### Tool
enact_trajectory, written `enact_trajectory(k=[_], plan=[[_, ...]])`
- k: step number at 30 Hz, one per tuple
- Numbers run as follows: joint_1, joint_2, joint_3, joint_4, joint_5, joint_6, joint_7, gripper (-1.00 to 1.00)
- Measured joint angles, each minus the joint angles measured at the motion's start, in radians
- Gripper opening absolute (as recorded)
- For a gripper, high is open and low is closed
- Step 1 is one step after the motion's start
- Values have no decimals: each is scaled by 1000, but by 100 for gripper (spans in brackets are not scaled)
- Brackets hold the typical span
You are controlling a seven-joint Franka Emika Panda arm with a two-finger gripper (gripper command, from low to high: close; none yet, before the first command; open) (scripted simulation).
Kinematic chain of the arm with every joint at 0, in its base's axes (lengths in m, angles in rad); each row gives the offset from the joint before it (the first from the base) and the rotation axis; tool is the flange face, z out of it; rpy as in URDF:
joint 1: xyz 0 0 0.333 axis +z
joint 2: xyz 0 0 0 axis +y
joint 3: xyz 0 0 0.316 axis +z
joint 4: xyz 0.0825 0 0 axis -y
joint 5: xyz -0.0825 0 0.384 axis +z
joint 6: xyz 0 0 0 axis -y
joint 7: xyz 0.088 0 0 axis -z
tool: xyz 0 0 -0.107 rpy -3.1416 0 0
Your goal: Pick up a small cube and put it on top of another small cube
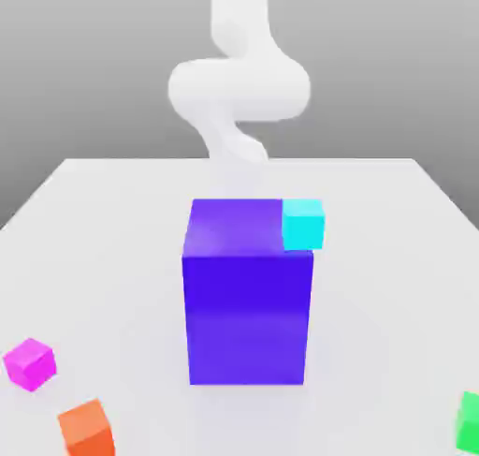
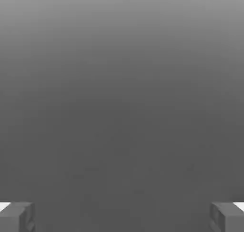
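1. Progress: 0 of the 2 main steps, pick and stack, look done. In the exterior view, the magenta cube [image 1: 30, 364] sits on the table [image 1: 374, 286] towards that view's left, near the orange cube [image 1: 87, 429] but apart from it, with nothing on top.
2. The gripper [image 2: 122, 217] is open wide: its 2 fingers stand well apart in the hand view, with nothing held between them.
3. Left to do, in my judgement: reach the magenta cube, close on it, lift it, carry it over another small cube, lower it and let go. The task names no colour for the lower cube, so I cannot say which is meant.
4. The exterior view gives the layout: the arm [image 1: 240, 89] beyond the big blue-violet block [image 1: 248, 318], and 4 small cubes, counting the green cube [image 1: 470, 424], cut off at that view's right edge. The cyan cube [image 1: 303, 225] overlaps the block's upper corner; it may rest there, though this angle leaves its support uncertain.
5. The hand view gives the finger spacing, against a plain grey background.
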Motion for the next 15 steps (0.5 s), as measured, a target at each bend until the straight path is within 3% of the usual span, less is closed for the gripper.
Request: enact_trajectory(k=[15], plan=[[-91, 547, -259, -96, 97, 222, -176, 0]])
